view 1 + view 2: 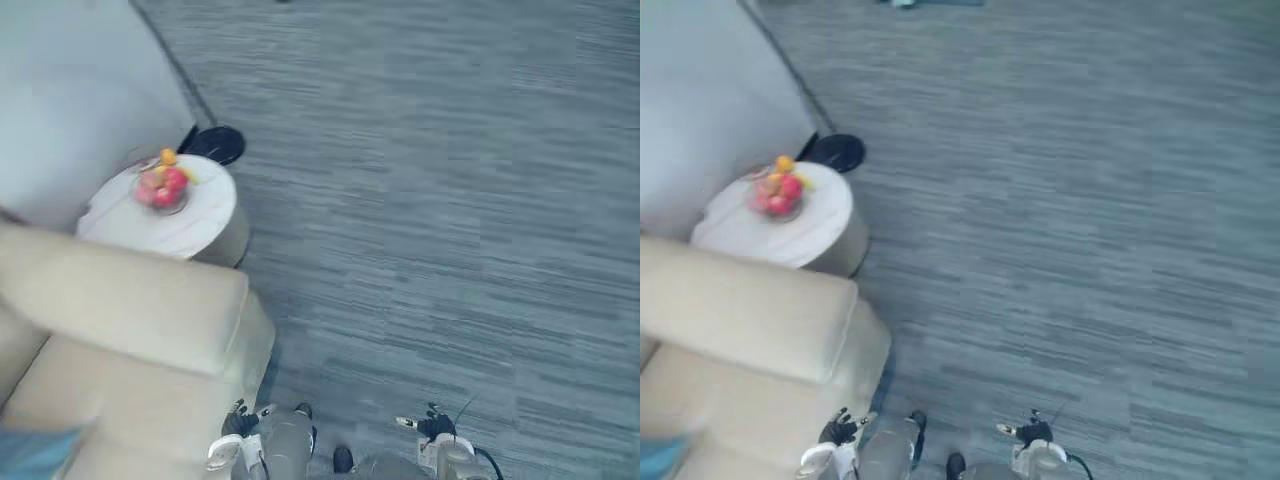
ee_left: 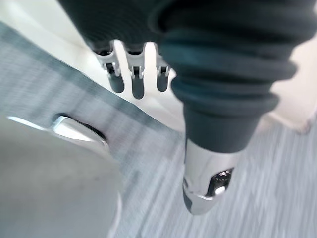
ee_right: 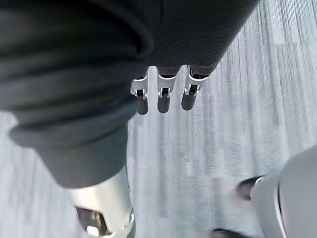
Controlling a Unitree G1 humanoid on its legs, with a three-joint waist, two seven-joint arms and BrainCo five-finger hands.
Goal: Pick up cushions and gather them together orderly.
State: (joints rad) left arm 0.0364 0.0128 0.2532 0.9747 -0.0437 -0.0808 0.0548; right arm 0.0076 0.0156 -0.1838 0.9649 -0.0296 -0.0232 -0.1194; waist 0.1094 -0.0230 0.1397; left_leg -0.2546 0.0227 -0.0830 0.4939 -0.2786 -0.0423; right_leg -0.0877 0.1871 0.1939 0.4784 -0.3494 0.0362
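My left hand (image 2: pixel 137 79) hangs just beside the sofa (image 1: pixel 150 310), fingers loosely straight and holding nothing. My right hand (image 3: pixel 166 94) is the same, slack and empty over bare carpet (image 1: pixel 450 200), because nothing has been picked up yet. What I take for a blue cushion (image 1: pixel 35 450) lies on the seat, well out past the left hand's outer side, so I'd reach with that hand first.

- Grey striped carpet floor (image 1: pixel 450 200) across most of the room.
- Pale wall (image 1: pixel 70 90) at far left.
- Cream sofa (image 1: pixel 120 330) near left, broad armrest.
- Round white side table (image 1: pixel 190 225) just beyond the sofa, bowl of fruit (image 1: pixel 163 187) on top.
- Black round disc (image 1: pixel 215 144) on the floor by the wall.
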